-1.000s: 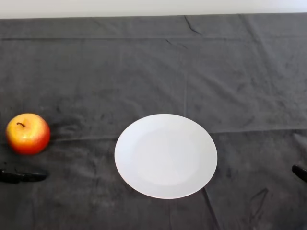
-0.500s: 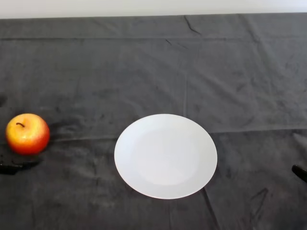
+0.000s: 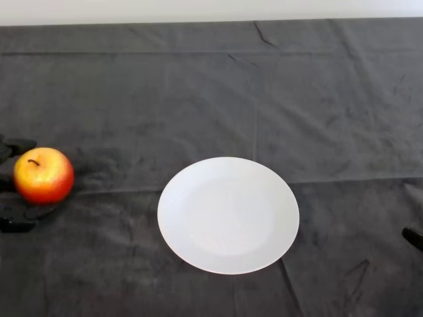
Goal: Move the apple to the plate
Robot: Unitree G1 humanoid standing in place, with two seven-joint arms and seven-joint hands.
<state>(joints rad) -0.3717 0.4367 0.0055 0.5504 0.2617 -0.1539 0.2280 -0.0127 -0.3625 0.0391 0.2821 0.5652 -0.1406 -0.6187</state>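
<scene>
A red and yellow apple (image 3: 43, 175) with a short stem is at the table's far left. My left hand (image 3: 16, 225) reaches in from the left edge, and only black finger parts show. One finger (image 3: 17, 145) lies just behind the apple and another just in front of it, so they close round the fruit. The rest of the hand is outside the view. A white round plate (image 3: 228, 214) lies empty at the table's middle, a short way right of the apple.
A dark grey creased cloth (image 3: 211, 99) covers the whole table. A small black tip (image 3: 413, 237) pokes in at the right edge, level with the plate's near half.
The apple has shifted slightly up and to the right. A finger has appeared behind it, and the black finger in front now sits just under its near side.
</scene>
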